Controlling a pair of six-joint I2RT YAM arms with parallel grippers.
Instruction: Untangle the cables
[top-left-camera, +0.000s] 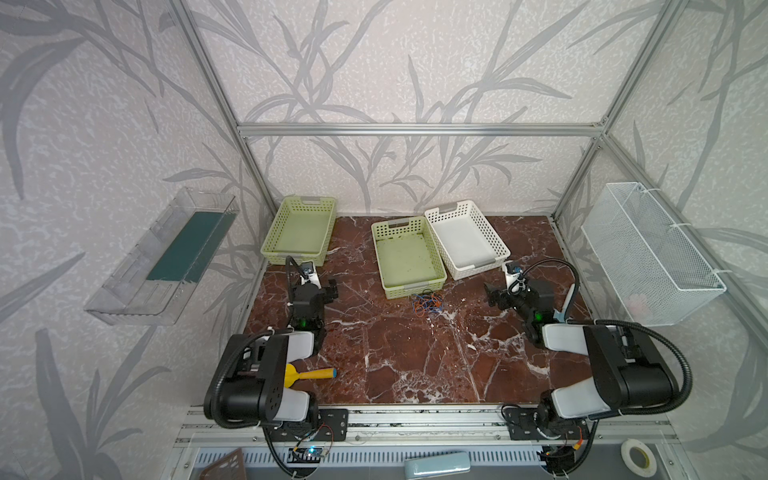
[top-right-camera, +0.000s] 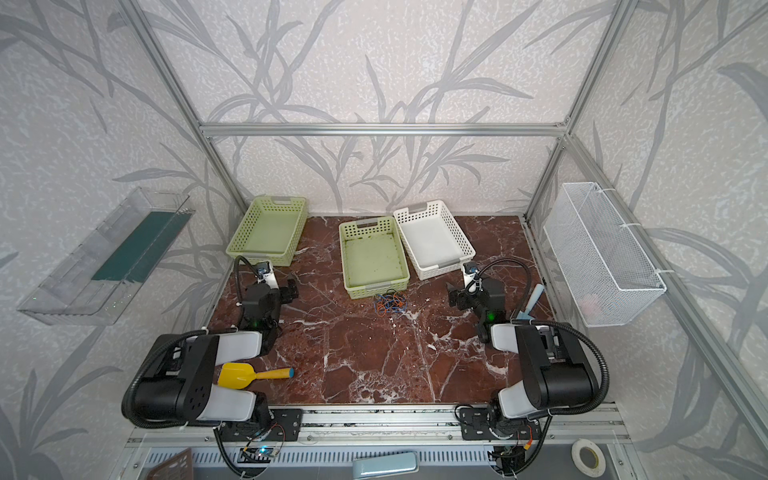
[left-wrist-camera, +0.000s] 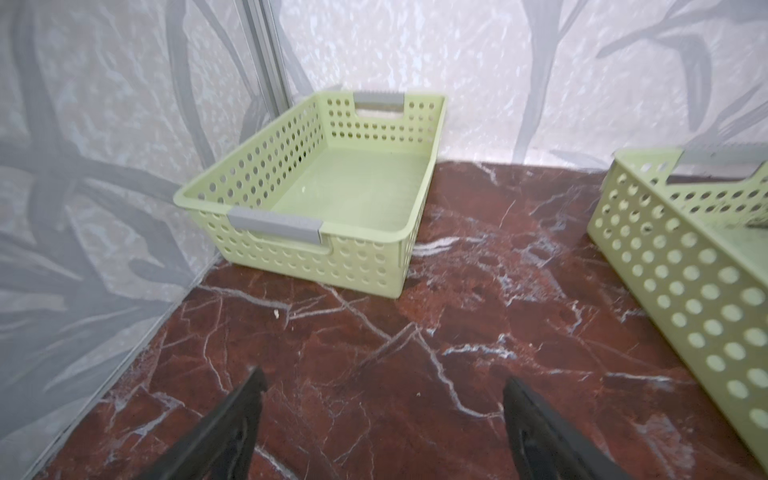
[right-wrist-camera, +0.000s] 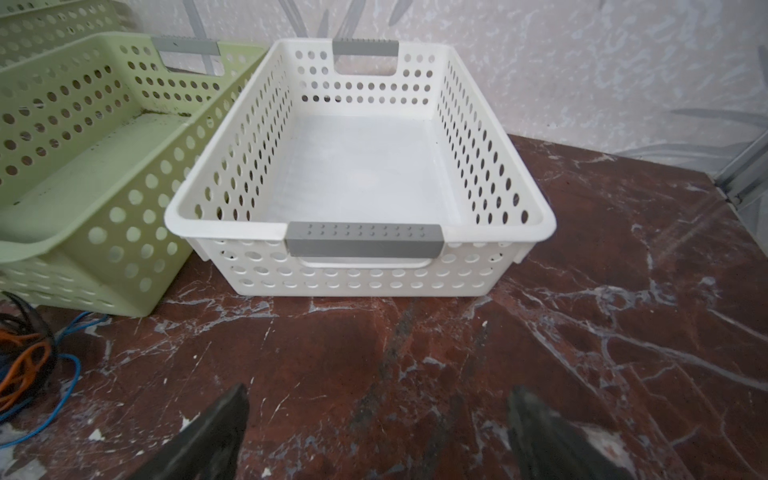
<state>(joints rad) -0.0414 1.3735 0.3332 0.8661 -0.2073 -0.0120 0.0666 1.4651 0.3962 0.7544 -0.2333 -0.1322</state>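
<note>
The cables (top-left-camera: 427, 302) (top-right-camera: 390, 302) lie in one tangled bunch of orange, blue and dark wires on the marble table, just in front of the middle green basket (top-left-camera: 408, 257) (top-right-camera: 372, 257). The right wrist view shows part of the cables (right-wrist-camera: 29, 365) at its edge. My left gripper (top-left-camera: 332, 289) (top-right-camera: 293, 286) (left-wrist-camera: 384, 384) hangs open over bare marble left of the bunch. My right gripper (top-left-camera: 492, 296) (top-right-camera: 455, 297) (right-wrist-camera: 378, 395) is open to the right of it. Neither holds anything.
A green basket (top-left-camera: 300, 237) (left-wrist-camera: 332, 199) sits at the back left and a white basket (top-left-camera: 467, 239) (right-wrist-camera: 357, 174) at the back right. A yellow scoop (top-left-camera: 309, 374) lies near the front left. A pale blue tool (top-right-camera: 532, 305) lies at the right edge.
</note>
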